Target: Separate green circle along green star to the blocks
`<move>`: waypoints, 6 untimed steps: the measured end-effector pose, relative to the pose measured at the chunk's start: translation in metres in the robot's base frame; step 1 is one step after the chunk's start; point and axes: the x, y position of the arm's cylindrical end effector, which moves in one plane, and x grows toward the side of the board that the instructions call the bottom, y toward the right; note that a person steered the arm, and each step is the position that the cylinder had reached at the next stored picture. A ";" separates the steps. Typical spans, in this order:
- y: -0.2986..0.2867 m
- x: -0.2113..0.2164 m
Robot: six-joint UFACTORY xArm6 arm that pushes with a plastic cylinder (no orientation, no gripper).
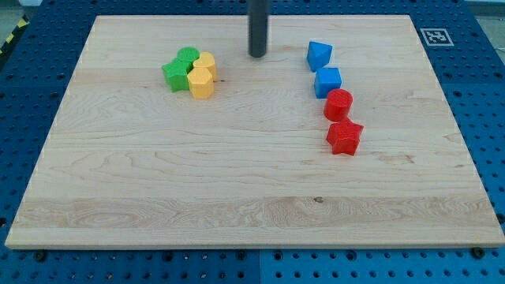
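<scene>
The green circle (188,55) and the green star (175,74) sit in a tight cluster at the view's upper left, touching two yellow blocks: a yellow one (207,64) beside the circle and a yellow hexagon-like one (202,83) beside the star. My tip (258,54) comes down from the view's top, to the right of this cluster and apart from it, touching no block.
At the view's right a column runs downward: a blue triangle-like block (319,55), a blue cube (328,81), a red circle (338,103) and a red star (345,136). The wooden board (237,197) lies on a blue pegboard table.
</scene>
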 end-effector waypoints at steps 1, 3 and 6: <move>-0.069 0.000; -0.076 0.005; -0.074 0.023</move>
